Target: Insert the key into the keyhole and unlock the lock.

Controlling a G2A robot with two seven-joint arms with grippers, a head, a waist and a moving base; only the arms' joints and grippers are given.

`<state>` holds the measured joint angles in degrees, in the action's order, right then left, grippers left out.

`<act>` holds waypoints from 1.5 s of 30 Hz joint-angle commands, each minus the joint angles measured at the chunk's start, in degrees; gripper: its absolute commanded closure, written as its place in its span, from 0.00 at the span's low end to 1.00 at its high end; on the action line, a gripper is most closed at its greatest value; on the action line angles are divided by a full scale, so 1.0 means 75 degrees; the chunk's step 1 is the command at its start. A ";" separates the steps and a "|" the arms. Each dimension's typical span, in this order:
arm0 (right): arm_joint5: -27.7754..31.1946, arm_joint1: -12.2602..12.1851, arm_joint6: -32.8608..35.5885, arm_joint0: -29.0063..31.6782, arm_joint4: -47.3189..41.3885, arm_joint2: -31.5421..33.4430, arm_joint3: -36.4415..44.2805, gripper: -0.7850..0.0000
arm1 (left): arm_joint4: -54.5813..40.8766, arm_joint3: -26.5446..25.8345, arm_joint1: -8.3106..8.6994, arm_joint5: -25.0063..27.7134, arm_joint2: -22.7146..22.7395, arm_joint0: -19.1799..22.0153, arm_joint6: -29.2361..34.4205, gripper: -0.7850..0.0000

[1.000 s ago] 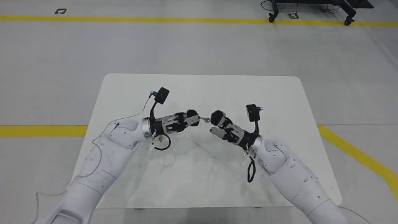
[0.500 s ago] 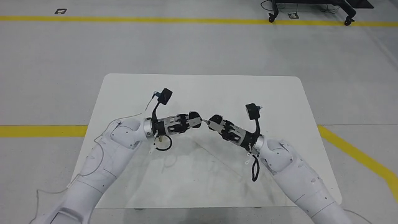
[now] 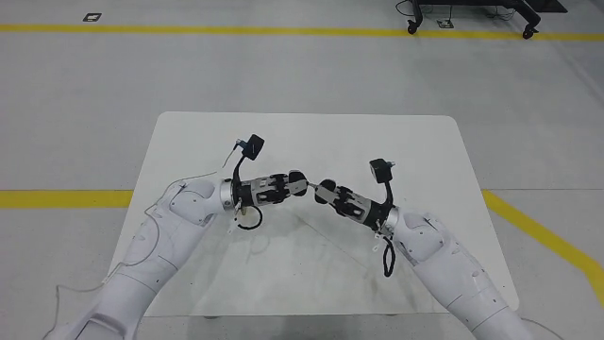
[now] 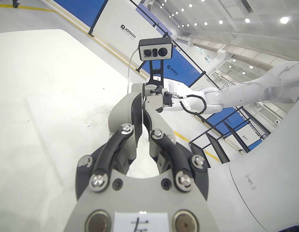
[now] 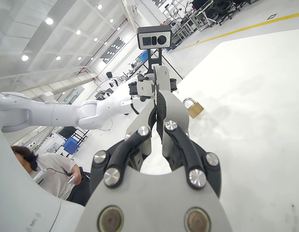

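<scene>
Padlock point(image 5: 195, 108) is lying on table point(image 5: 248, 85); left gripper point(image 4: 142, 107) and right gripper point(image 5: 156, 97) are being held clenched tip-to-tip — probably for a handover.

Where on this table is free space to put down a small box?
The strip of the table along its far edge is bare, and so is the near patch between the two arms. Crowded: the middle, where the left gripper and right gripper nearly meet, with the padlock lying nearby.
</scene>
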<state>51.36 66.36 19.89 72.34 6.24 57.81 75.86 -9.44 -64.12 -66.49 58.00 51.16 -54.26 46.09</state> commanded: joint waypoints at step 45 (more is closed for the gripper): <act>0.0886 -0.0255 -0.0481 0.0585 0.0130 0.1182 0.0085 1.00 | -0.0199 -0.0019 0.0037 0.0000 0.0063 0.0014 0.0003 0.00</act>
<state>58.00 64.45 16.29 76.73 7.22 66.67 76.50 -10.94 -64.26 -66.21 58.00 51.63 -54.16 46.10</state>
